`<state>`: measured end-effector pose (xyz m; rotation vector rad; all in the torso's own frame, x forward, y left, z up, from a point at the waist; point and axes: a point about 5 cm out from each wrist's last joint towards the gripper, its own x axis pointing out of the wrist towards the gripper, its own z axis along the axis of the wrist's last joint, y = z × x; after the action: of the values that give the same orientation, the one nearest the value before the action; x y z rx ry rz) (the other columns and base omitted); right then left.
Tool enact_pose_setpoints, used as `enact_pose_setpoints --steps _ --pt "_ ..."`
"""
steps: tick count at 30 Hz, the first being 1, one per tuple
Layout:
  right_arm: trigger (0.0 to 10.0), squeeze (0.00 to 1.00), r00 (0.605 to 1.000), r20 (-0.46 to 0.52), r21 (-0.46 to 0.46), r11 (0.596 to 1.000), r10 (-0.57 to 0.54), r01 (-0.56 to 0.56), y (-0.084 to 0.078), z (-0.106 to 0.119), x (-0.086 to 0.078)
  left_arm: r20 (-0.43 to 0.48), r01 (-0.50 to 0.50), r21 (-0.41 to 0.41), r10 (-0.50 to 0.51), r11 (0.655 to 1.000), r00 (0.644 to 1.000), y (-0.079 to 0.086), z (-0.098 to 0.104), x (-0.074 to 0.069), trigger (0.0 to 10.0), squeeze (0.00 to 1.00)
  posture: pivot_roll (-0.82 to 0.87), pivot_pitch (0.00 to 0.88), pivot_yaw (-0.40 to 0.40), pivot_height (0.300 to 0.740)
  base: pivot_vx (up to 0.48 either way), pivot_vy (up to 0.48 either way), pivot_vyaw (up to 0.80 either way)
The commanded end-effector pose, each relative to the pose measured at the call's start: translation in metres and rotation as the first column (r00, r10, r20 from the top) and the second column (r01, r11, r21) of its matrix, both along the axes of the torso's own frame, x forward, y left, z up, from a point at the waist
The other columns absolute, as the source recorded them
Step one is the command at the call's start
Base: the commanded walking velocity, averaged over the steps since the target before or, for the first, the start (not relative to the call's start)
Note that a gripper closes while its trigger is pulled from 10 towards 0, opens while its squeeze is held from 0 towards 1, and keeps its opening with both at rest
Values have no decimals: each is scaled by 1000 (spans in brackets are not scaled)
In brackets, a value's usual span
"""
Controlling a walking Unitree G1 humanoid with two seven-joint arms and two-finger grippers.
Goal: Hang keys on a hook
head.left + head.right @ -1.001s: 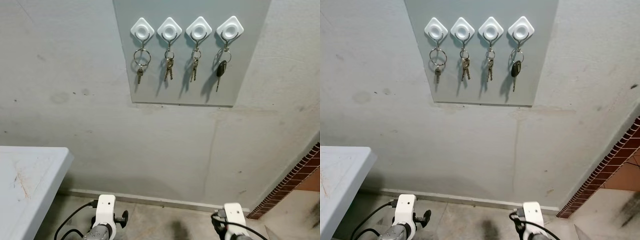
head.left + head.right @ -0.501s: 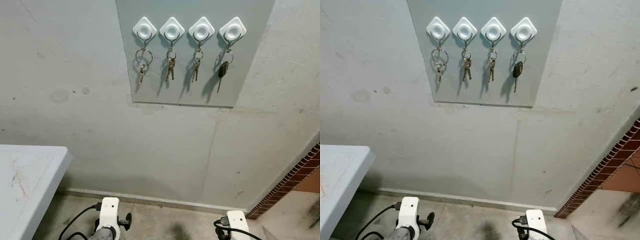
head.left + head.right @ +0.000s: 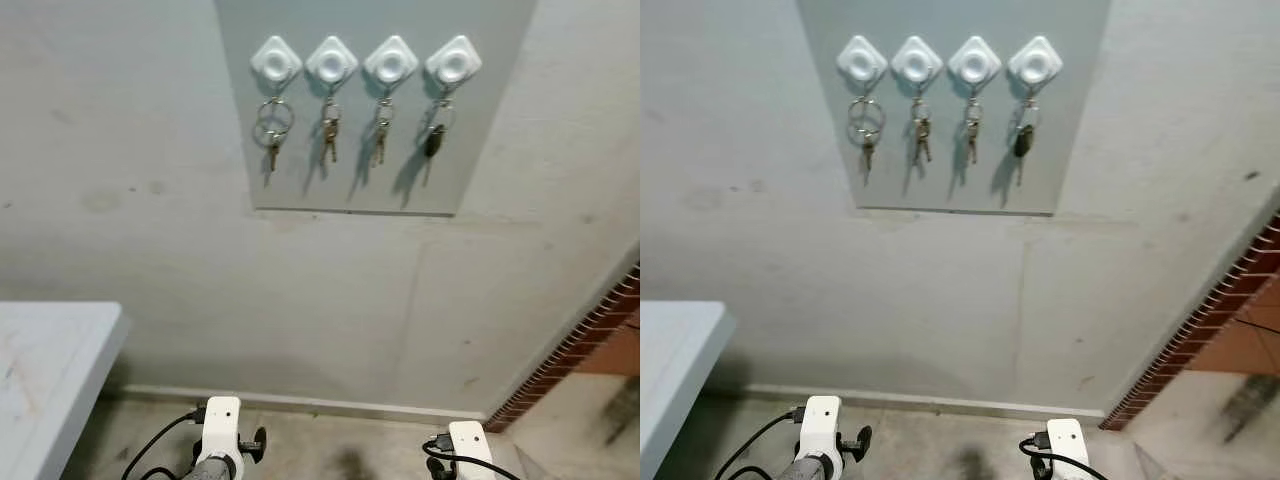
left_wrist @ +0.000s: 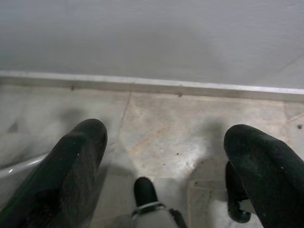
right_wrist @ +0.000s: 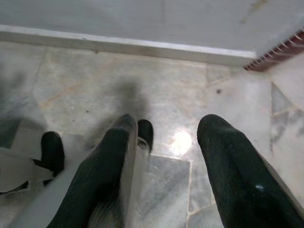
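Four white diamond-shaped plastic hooks (image 3: 363, 61) sit in a row on a grey rectangular panel (image 3: 480, 150) fixed to the pale concrete wall (image 3: 150, 260), and every one already carries a bunch: a large steel ring with a small key (image 3: 272, 125) on the leftmost, two bunches of small brass-and-steel keys (image 3: 327, 135) on the middle hooks, and a black-headed car key (image 3: 432, 142) on the rightmost. Both arms are held well above the marble floor (image 5: 95, 90). The left hand (image 4: 166, 156) has its two black fingers spread wide with nothing between them, and the right hand (image 5: 164, 156) is likewise parted and empty. Judging from this, the hanging looks done. Such bunches would be light, hard and loose, the metal slippery and the keys free to swing on their rings, so the sensible hold is the ring itself or the broad plastic head of the car key, pinched flat, leaving the ring's opening free for the hook's tip. At the left edge of the head views stands the corner of a white table (image 3: 50, 350).
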<state>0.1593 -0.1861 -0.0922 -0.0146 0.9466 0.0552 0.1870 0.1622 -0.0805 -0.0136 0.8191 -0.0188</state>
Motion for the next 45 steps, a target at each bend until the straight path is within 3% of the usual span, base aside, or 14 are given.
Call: enact_pose_setpoints --steps 1,28,45 --pt "10000 0 1000 -3 -3 1000 -9 9 1 0 1 -3 -4 7 4 1000 1000 3 -1 -1 10000 0 -80 0 10 740 0 0 -638" --pt "10000 0 1000 -16 -6 1000 -10 10 1 0 2 2 12 21 -12 1000 1000 4 1 2 10000 0 -68 0 6 740 0 0 -639" --pt "10000 0 1000 -13 -1 1000 -15 15 1 0 1 -3 3 16 -3 1000 1000 6 1 1 10000 0 -65 0 4 740 0 -458 0"
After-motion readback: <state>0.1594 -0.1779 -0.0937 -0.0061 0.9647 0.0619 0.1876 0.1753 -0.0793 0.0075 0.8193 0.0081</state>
